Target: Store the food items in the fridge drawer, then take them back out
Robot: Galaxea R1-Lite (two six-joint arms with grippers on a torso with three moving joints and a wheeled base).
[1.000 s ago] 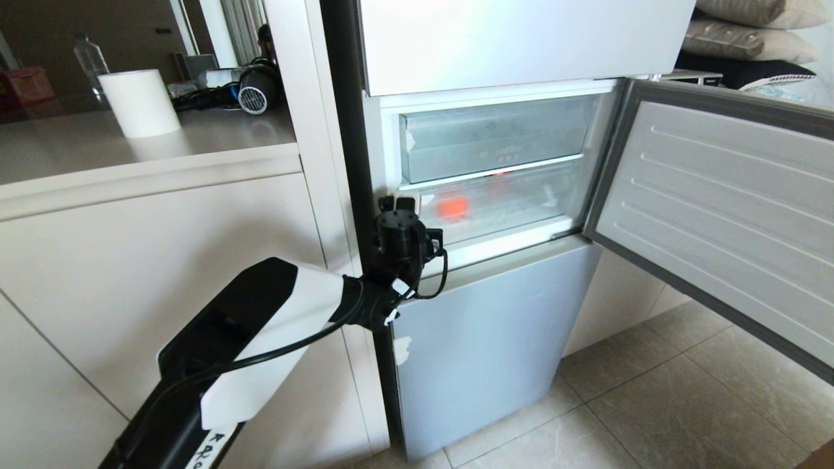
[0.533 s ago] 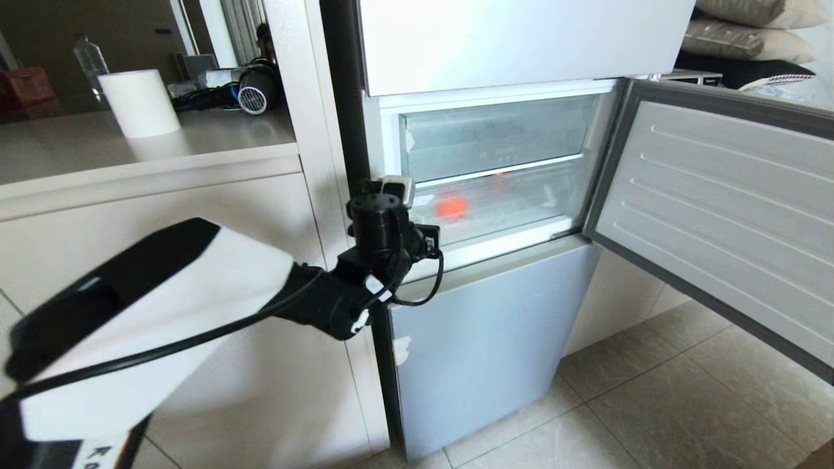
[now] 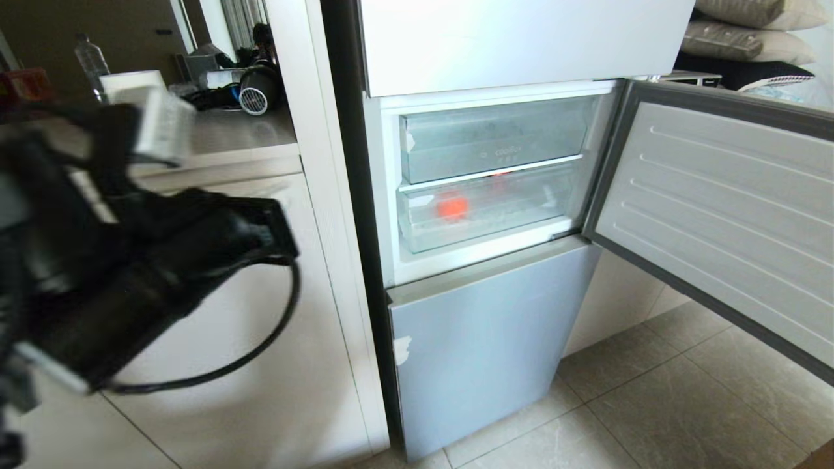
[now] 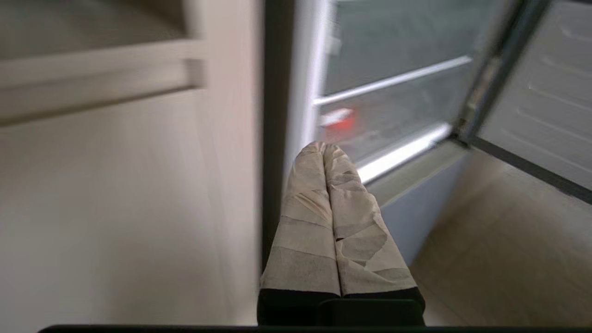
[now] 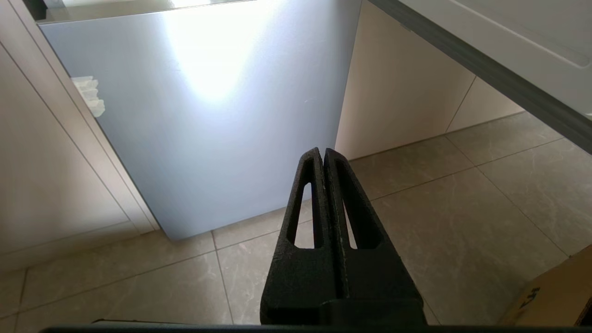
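Item: red fruit [image 3: 451, 207], lying inside the fridge drawer [image 3: 485, 225], drawer pushed in, fridge door [image 3: 717, 215] open at 3 o'clock. Left claw [image 4: 323, 150] clenched, empty, well apart from the drawer. Right claw [image 5: 322, 157] clenched, empty, low above the floor. Judged: storing done; retrieval not yet done.

A home kitchen: fridge [image 3: 495, 195], counter [image 3: 221, 140], tiled floor [image 3: 651, 404]

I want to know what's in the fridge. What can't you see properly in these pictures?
- Red food: head view, only a red blur behind the drawer's frosted front, so its kind is unclear.
- Upper bin: head view, frosted, contents hidden.
- Left pincer: its arm is a dark smear in the head view.
- Right arm: outside the head view.
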